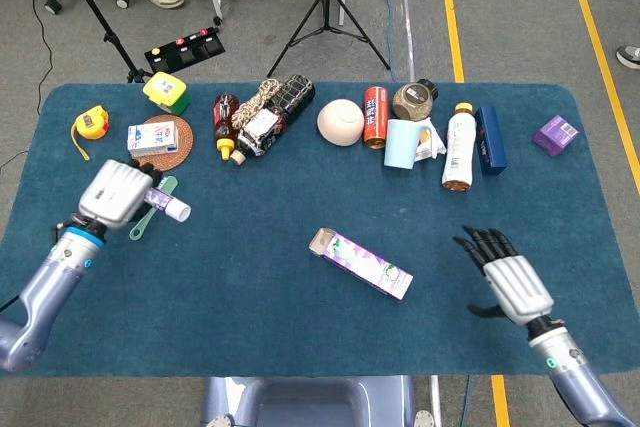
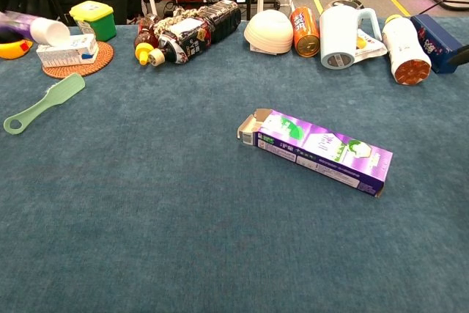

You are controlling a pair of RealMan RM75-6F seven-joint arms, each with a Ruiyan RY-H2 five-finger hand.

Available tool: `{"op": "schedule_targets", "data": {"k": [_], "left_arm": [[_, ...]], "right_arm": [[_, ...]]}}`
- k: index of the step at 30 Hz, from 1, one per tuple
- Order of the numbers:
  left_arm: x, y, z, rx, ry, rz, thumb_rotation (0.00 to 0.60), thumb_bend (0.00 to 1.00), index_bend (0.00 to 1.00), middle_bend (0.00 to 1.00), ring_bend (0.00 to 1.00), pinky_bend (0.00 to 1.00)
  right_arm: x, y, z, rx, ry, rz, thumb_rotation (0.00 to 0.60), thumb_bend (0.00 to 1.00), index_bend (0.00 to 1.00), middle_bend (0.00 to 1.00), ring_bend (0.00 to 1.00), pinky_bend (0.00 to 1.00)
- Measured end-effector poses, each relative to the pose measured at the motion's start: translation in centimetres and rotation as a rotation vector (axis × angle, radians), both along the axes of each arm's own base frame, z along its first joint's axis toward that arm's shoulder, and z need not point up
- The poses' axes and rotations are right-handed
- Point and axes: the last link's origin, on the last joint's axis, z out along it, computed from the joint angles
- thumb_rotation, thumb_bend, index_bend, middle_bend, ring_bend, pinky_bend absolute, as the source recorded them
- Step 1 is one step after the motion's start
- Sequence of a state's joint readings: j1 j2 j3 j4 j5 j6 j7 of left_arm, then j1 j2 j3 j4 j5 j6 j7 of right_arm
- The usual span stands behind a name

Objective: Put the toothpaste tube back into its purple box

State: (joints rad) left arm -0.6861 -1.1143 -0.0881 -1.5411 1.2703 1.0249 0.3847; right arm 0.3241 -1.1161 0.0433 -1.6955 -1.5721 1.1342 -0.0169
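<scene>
Now: tube in hand at the far left, box waiting mid-tabletop with its flap open.

The left hand [image 1: 118, 195] has its fingers closed around the toothpaste tube [image 1: 168, 205], white cap poking out toward the centre, held above the green brush [image 1: 152, 209] and well apart from the purple box [image 1: 362, 263]. That box lies flat on the blue tabletop [image 1: 300, 337], its open end facing the left side. The right hand [image 1: 512, 282] hovers near the box's closed end, fingers spread and holding nothing. To do this well, I would carry the tube low toward the open flap, line its long axis with the box, and let the right hand brace the closed end so the box does not slide during insertion.
</scene>
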Motion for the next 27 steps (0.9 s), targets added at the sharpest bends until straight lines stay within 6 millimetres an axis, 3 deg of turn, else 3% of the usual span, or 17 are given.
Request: {"op": "schedule_targets", "data": {"k": [5, 11, 20, 27], "left_arm": [[-0.9, 0.1, 1.9, 0.031, -0.047, 0.028, 0.600, 0.35, 0.59, 0.51, 0.45, 0.61], [-1.7, 0.3, 3.0, 0.051, -0.068, 0.044, 0.600, 0.35, 0.59, 0.51, 0.45, 0.61], [-2.5, 0.5, 3.3, 0.055, -0.078, 0.057, 0.600, 0.35, 0.59, 0.51, 0.45, 0.61], [-3.0, 0.6, 3.3, 0.054, -0.080, 0.062, 0.600, 0.35, 0.59, 0.51, 0.45, 0.60]], "right_arm": [[3.7, -0.8, -2.6, 0.127, -0.052, 0.055, 0.600, 0.06, 0.05, 0.00, 0.00, 0.00], [6.3, -1.6, -5.7, 0.171, -0.096, 0.115, 0.600, 0.04, 0.05, 0.00, 0.00, 0.00], [8.6, -2.7, -10.5, 0.172, -0.142, 0.169, 0.600, 0.03, 0.04, 0.00, 0.00, 0.00], [8.8, -3.6, -12.2, 0.150, -0.109, 0.176, 0.600, 0.03, 0.04, 0.00, 0.00, 0.00]]}}
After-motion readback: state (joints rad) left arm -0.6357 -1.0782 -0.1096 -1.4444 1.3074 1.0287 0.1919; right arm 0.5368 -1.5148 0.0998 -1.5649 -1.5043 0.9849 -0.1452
